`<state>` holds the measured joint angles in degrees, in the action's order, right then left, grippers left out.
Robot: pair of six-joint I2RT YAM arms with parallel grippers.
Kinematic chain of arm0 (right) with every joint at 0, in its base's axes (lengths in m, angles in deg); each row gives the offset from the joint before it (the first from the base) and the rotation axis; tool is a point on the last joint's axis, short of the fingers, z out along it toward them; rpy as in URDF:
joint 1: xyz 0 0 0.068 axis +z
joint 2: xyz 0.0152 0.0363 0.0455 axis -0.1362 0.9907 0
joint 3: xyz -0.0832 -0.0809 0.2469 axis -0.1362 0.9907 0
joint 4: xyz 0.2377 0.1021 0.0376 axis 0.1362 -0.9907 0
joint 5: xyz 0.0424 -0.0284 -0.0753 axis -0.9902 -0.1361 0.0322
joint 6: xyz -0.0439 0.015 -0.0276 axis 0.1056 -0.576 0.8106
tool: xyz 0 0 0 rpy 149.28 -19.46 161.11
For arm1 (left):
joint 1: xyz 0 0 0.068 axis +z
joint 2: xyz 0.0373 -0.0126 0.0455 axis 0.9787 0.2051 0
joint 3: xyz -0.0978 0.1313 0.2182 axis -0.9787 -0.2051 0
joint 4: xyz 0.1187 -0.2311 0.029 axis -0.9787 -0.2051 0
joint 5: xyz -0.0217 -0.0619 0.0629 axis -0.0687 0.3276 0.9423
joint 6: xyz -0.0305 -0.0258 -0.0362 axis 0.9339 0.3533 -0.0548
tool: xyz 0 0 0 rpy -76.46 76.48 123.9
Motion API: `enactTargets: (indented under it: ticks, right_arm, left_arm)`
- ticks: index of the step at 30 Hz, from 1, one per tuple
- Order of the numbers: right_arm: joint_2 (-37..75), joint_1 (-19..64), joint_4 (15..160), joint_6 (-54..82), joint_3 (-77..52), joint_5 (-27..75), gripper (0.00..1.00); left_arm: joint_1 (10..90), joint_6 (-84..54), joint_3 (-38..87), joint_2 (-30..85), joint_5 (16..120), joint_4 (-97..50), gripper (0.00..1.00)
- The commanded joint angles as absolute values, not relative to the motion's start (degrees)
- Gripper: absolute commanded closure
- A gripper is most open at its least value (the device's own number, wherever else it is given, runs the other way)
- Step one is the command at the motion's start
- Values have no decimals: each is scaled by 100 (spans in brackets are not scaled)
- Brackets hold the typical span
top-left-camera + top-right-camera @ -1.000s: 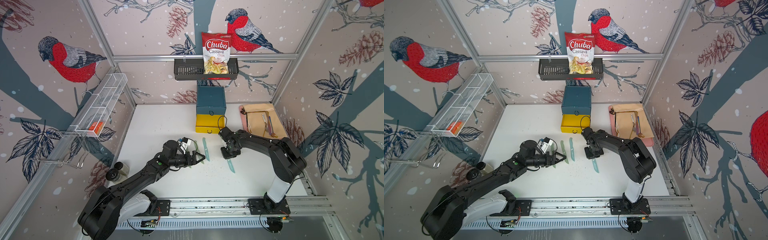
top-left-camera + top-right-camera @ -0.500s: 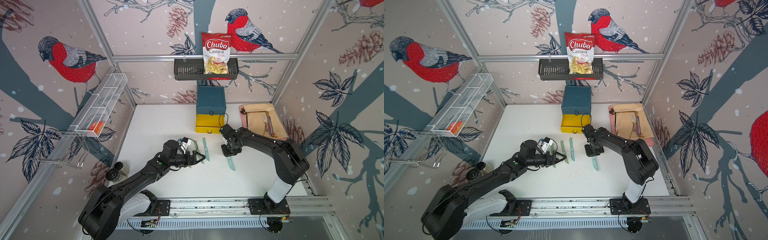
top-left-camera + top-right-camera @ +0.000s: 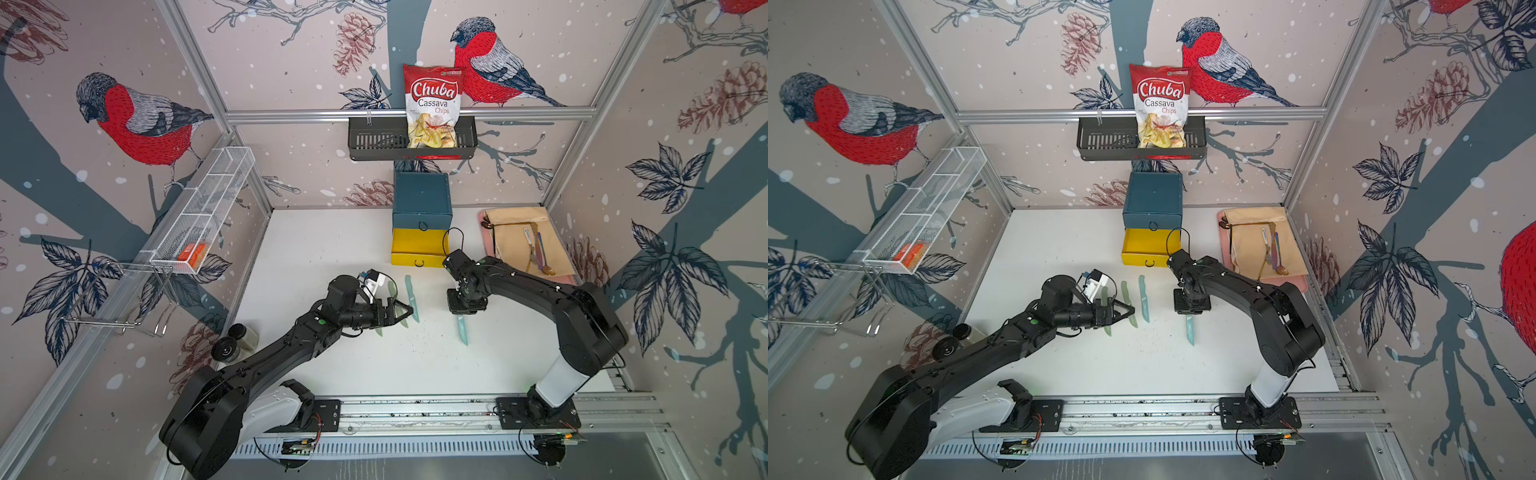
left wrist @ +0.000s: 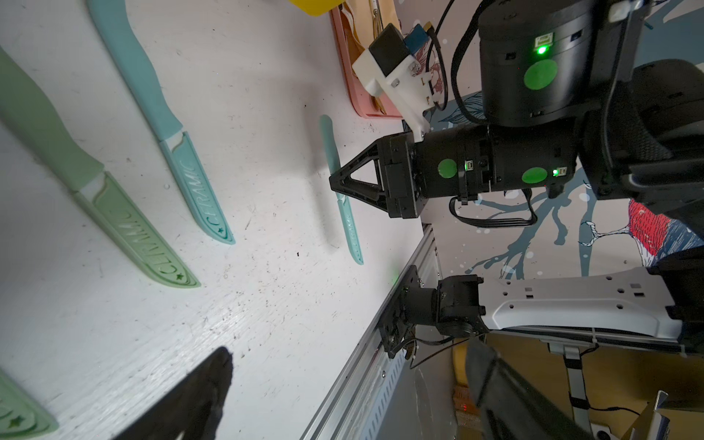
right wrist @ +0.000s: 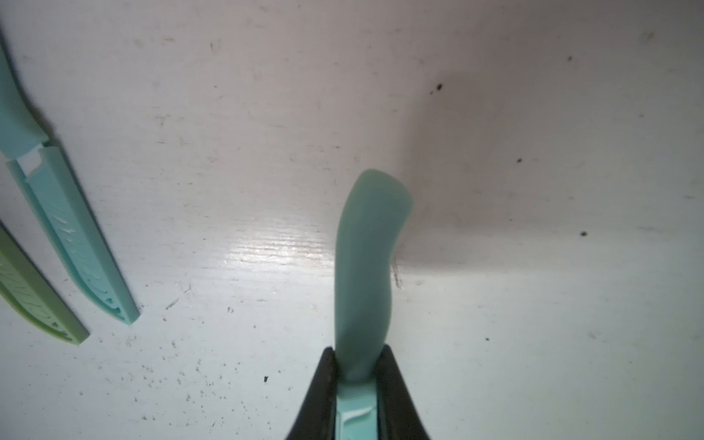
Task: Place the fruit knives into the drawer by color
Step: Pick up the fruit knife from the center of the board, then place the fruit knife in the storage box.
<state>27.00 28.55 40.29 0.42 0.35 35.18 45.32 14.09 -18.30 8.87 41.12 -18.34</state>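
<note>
Black and spread wide, the left gripper point(image 3: 408, 316) hovers empty in mid-frame over a green knife point(image 3: 1125, 291), its twin point(image 3: 1107, 330) alongside. Nothing here has moved since a second ago. Just right of them a teal knife point(image 3: 411, 297) lies flat on the white table point(image 3: 374, 374). Further right, the right gripper point(image 3: 462, 311) points straight down, pinched on the second teal knife point(image 3: 462, 332) where handle meets sheath. In the right wrist view the handle point(image 5: 365, 259) juts out past the fingers point(image 5: 324, 381). Gripper and knife sit almost where they were — only the right arm's elbow has swung slightly toward the right edge. Behind, upper centre, the chest point(image 3: 422, 199) stands against the wall with a yellow drawer point(image 3: 419, 243) pulled out.
</note>
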Motion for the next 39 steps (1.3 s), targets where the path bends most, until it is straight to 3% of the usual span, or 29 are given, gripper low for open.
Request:
enactTargets:
  ticks: [1,11,19,30,39]
  right_arm:
    - [2536,2856,3809,-702,44,3587,100]
    - [2060,2635,4052,-2012,291,2864,100]
    - [1074,2116,5053,-3492,1041,1970,100]
    - [380,1983,5642,-5396,1034,1685,100]
    - [639,2027,6621,-6545,259,1693,100]
  left_arm:
    - [4520,1255,-1725,911,4010,-1863,3]
    - [4526,1126,-1541,950,3998,-2023,3]
    - [4522,909,-1244,1060,4037,-2293,3]
    - [4545,384,-660,1261,4105,-2933,3]
    - [5610,-109,165,1380,3782,-3431,3]
